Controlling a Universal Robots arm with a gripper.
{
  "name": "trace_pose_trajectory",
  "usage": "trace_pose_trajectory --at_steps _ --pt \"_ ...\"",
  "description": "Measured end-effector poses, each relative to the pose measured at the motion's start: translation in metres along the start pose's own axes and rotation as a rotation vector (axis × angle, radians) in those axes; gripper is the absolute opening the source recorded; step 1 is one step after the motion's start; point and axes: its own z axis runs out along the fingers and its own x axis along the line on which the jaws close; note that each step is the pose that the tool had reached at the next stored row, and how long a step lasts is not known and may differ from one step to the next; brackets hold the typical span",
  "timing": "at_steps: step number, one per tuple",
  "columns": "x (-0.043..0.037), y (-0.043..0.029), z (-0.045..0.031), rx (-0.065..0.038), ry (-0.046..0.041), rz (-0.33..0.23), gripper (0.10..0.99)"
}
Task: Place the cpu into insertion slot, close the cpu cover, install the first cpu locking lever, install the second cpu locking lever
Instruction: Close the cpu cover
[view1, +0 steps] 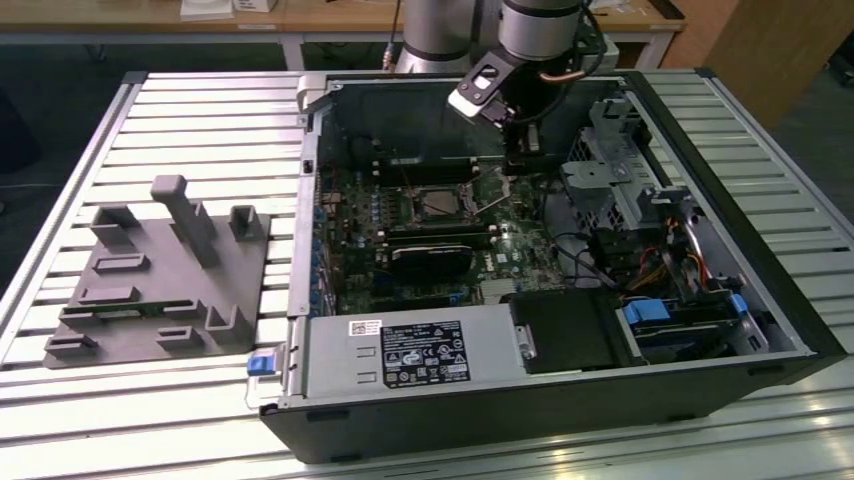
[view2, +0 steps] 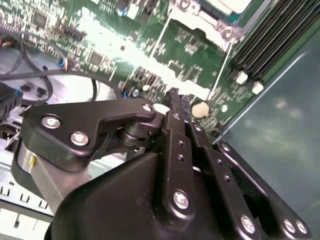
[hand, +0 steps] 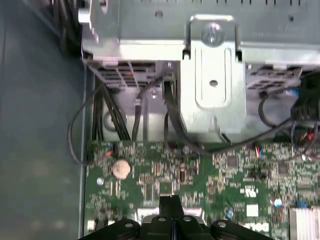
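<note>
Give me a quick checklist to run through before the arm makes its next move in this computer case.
1. State of gripper: shut, nothing seen in it, ok.
2. Place of gripper: low over the green board, beside the insertion slot, ok.
3. Whether the cpu sits in the slot: cannot tell.
4. Whether the cpu cover lies flat: cannot tell.
5. The black cables lie apart from the gripper: ok.
</note>
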Motion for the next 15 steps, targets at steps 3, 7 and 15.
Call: trace_pose_trajectory --at_steps 3,7,15 --pt "0.0004 0.016 0.0065 0.0 -0.0022 0.0 0.106" --pt "0.0004 0.016 0.0066 0.0 -0.0022 0.0 0.106" --pt "0.0005 0.0152 0.0143 0.0 -0.002 -0.001 0.106"
